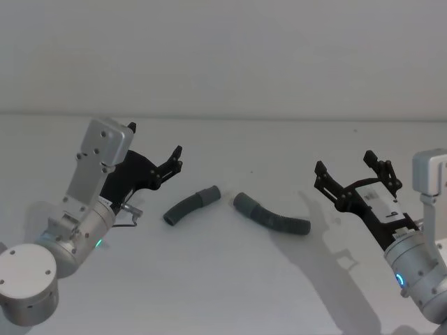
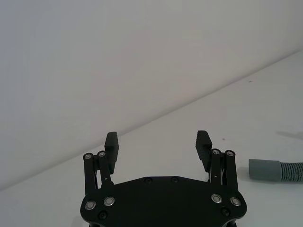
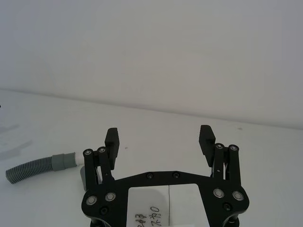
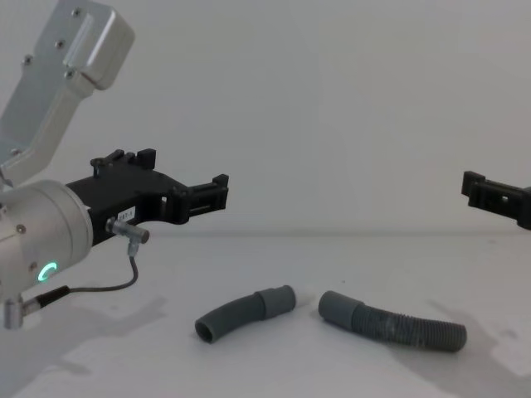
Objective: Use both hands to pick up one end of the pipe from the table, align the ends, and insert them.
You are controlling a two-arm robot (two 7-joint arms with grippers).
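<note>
**Black two-finger left gripper (image 4: 184, 170) and matching right gripper (image 1: 346, 164) both released, hose pieces unjoined between them**

Nearest the chest camera is the left gripper on its silver cylindrical wrist, where a green ring light (image 4: 48, 270) glows. Its fingers (image 2: 111, 141) are spread wide with nothing between them, held above the plain off-white bench (image 1: 223, 293). The right gripper is also raised off the bench. Its fingers (image 3: 112, 137) are just as widely parted and hold nothing.

Both parts of the pipe lie flat on the bench, between the two sets of fingers and lower than them. Neither gripper touches either part.

The short curved dark grey corrugated hose piece (image 1: 190, 206) lies nearer the left fingers, just ahead of and below their tips. Its smooth grey cuff (image 1: 209, 194) points away from those fingers, toward the other piece. From the right wrist, this cuff shows a whitish tip (image 3: 72, 158).

The longer dark grey corrugated hose piece (image 1: 272, 216) lies nearer the right fingers, well apart from them. Its wider plain cuff (image 1: 242, 202) is turned toward the left fingers.

The two cuffs face each other, near but not touching, with a strip of bare bench between them. They are not lined up straight; each piece angles slightly away from the other.
</note>
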